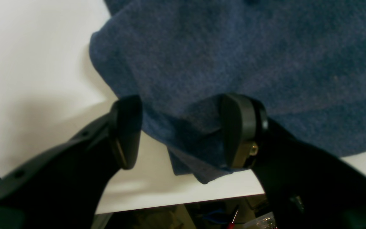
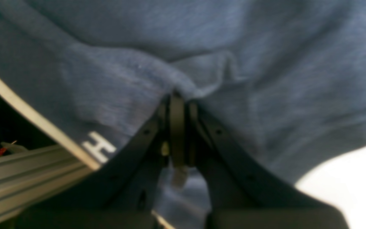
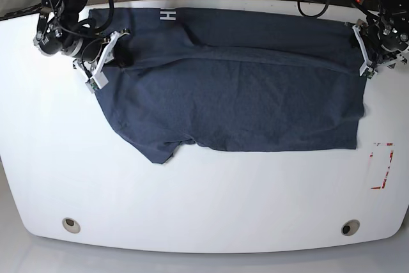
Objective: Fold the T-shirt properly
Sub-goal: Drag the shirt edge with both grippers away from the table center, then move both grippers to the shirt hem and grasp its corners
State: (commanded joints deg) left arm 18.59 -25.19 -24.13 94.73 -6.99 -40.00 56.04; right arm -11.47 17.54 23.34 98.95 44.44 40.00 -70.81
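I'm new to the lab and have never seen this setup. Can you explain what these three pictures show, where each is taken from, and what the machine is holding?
This is a two-armed robot at a white table, set to fold a dark blue T-shirt that lies spread across it. One picture looks down from above and takes in both arms. The other two come from small cameras mounted on the wrists, so the black fingers fill their lower part.

In the overhead picture the right arm is on the left side and the left arm on the right side. The right pincer is closed on a bunched fold of cloth, near a white printed letter H. The left pincer is open, its fingers straddling a corner of the shirt near the table's edge. A red and white marking sits on the table beside the shirt.
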